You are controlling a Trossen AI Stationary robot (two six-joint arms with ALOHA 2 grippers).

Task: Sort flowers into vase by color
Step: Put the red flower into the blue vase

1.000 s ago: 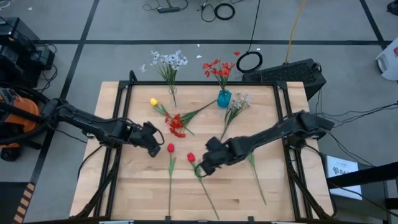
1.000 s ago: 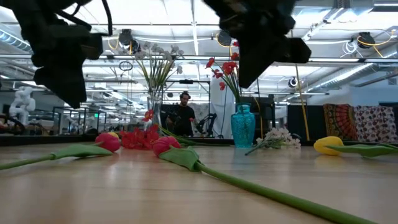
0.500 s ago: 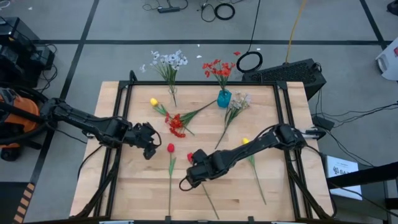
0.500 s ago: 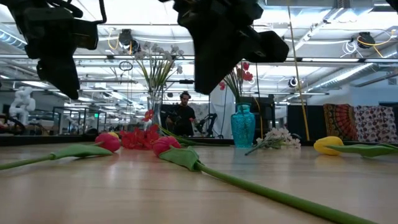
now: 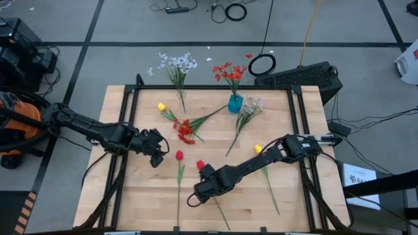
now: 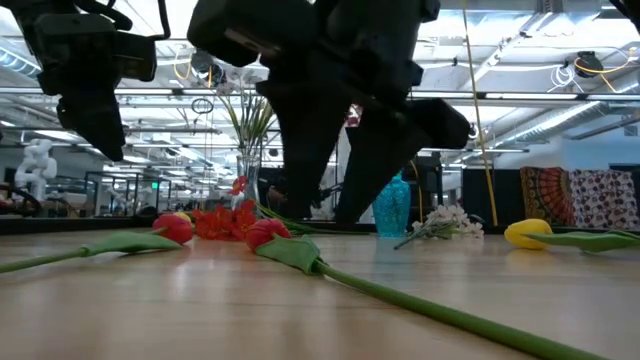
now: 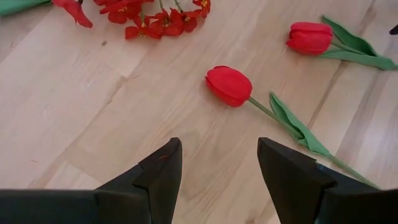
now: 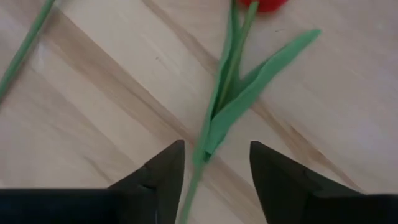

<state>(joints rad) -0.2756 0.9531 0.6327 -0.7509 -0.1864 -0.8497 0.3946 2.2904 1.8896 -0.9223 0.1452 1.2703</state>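
Flowers lie on the wooden table (image 5: 130, 202). One red tulip (image 5: 200, 165) has its stem (image 8: 214, 106) running toward the near edge. My right gripper (image 8: 214, 174) stands open low over it, a finger on each side of the stem, and I see no touch. A second red tulip (image 5: 179, 155) lies left of it, just ahead of my open left gripper (image 7: 217, 168). A red spray (image 5: 185, 130), two yellow tulips (image 5: 161, 106) (image 5: 258, 149) and a pale spray (image 5: 248, 108) also lie flat. The blue vase (image 5: 235, 103) holds red flowers and the clear vase (image 5: 181, 98) holds white ones.
Black frame rails (image 5: 124, 130) run along the table's left and right sides. Both vases stand at the far edge. The near left part of the tabletop shows bare wood. Cables and a black case (image 5: 307, 77) lie on the floor beyond the table.
My right gripper has gone down and toward the table's near left, along the red tulip from its head to its stem, and has opened from shut. The flowers lie as before.
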